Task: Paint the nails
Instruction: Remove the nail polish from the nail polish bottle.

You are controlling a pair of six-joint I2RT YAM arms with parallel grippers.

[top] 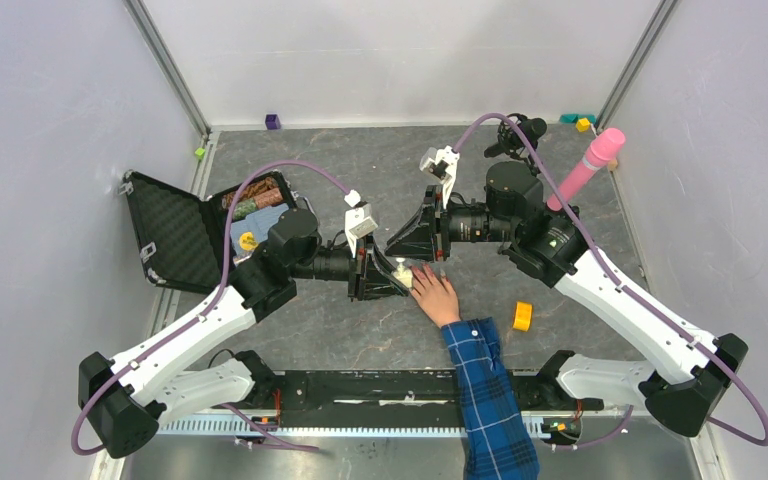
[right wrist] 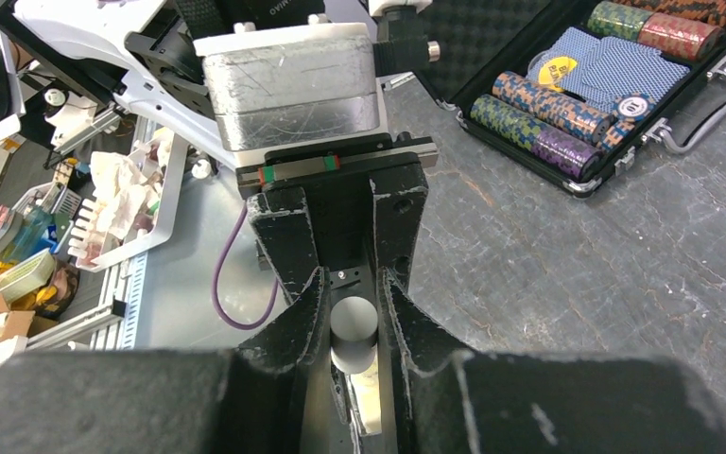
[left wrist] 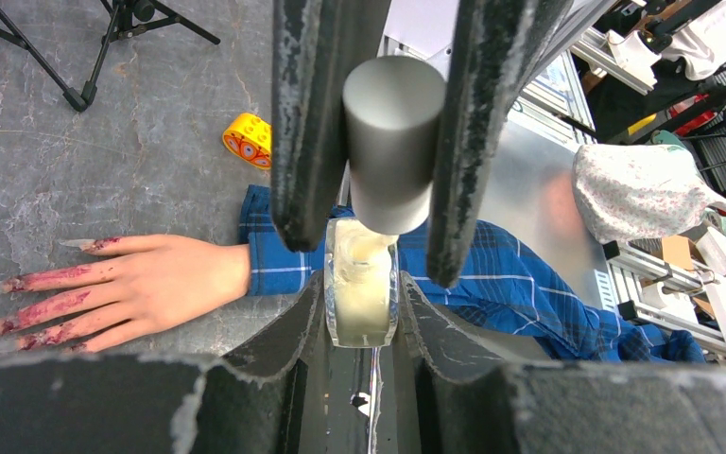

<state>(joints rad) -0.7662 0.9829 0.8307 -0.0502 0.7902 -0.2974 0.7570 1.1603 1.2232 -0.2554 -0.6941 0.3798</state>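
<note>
A pale hand in a blue plaid sleeve lies flat on the grey table, fingers spread. Its nails are long and pointed, and dark pink paint is smeared along the fingers. Just above the hand, my left gripper is shut on a small clear bottle of pale liquid. My right gripper meets it from the opposite side, shut on the bottle's grey cylindrical cap, which is lifted off the bottle's neck. The brush is hidden.
An open black case of poker chips and cards lies at the left. A yellow block rests right of the sleeve. A pink cylinder and a small tripod stand at the back right. A purple block sits by the back wall.
</note>
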